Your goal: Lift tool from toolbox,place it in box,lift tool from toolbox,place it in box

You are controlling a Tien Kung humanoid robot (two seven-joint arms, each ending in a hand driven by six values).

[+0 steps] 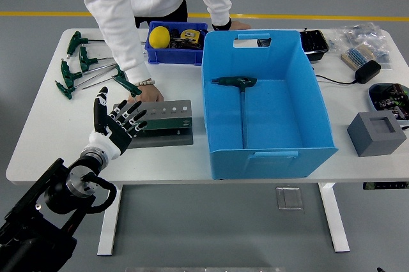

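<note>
One left hand, fingers spread wide and empty, over the toolbox; one tool inside the blue box

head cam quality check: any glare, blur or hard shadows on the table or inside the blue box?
Head view: sharp throughout, no motion blur on the left hand; lighting is even and diffuse, with only soft shadows under the grey tool block and inside the blue box; the T-handle tool in it reads clearly; no blown-out glare on the white table.
</note>
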